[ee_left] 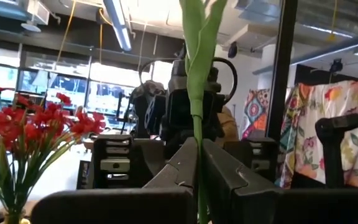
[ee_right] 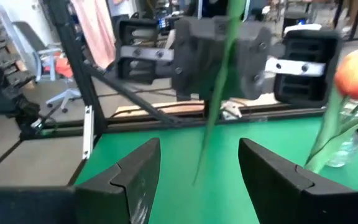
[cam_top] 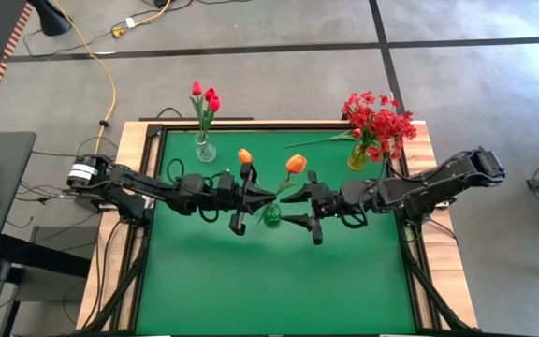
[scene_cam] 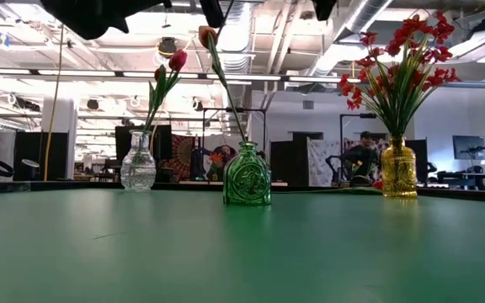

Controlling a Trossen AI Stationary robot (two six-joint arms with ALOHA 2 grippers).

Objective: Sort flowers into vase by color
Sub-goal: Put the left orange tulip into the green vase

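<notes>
A green glass vase (cam_top: 271,215) (scene_cam: 247,177) stands mid-table. An orange tulip (cam_top: 244,156) (scene_cam: 206,35) stands in it by its stem, leaning left. A second orange tulip (cam_top: 296,164) is up in the air, its stem in my left gripper (cam_top: 269,196) (ee_left: 197,168), which is shut on it well above the vase. My right gripper (cam_top: 307,211) (ee_right: 197,180) hovers open just right of the vase. That stem (ee_right: 219,81) hangs ahead of its fingers, and the right gripper touches nothing. I cannot tell whether the stem's lower end is in the vase. My left gripper pinches the orange tulip's green stem (ee_left: 197,155) between its two shut fingers, below the leaves (ee_left: 201,31). The fingers come from the table's left, nearly level and slanted a little upward, and lie across the stem. The tulip stands roughly upright, its head above the fingers.
A clear vase (cam_top: 204,148) (scene_cam: 138,164) with red-pink tulips (cam_top: 206,98) stands at the far left. A yellow vase (cam_top: 356,157) (scene_cam: 399,168) with red blossom sprays (cam_top: 379,122) stands at the far right. The green tabletop (cam_top: 269,281) toward the near edge is bare.
</notes>
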